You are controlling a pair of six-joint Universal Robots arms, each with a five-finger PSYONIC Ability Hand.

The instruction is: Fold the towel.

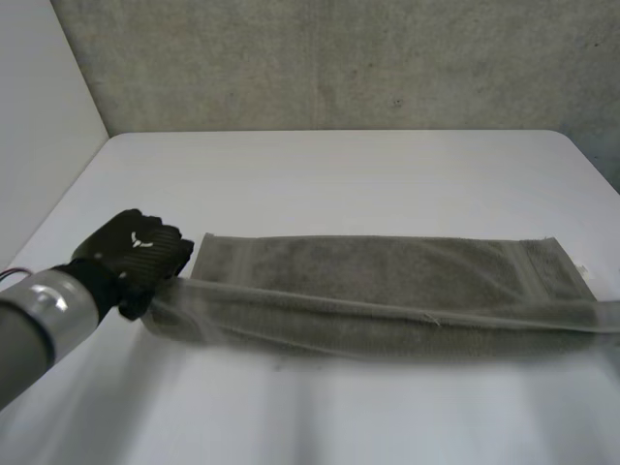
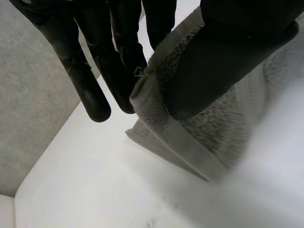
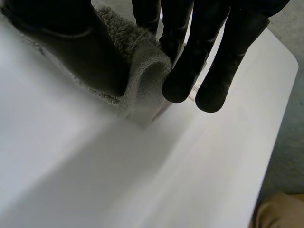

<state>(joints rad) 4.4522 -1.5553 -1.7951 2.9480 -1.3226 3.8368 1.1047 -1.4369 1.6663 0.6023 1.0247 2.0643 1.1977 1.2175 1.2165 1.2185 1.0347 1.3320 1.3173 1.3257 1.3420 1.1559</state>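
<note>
A grey-green towel (image 1: 387,271) lies stretched across the white table (image 1: 339,174), its near long edge raised off the surface. My left hand (image 1: 136,247) holds that edge's left corner. In the left wrist view the thumb (image 2: 223,61) presses the towel (image 2: 209,128) against the fingers (image 2: 118,61). In the right wrist view my right hand (image 3: 209,57) pinches the towel's (image 3: 142,71) other near corner between thumb (image 3: 71,42) and fingers. A small white label (image 1: 582,272) sticks out at the towel's right end.
A concrete wall (image 1: 339,58) stands behind the table's far edge, and a pale wall (image 1: 39,116) runs along its left side. Bare tabletop lies in front of and beyond the towel. A tan thing (image 3: 280,211) sits past the table's rounded corner.
</note>
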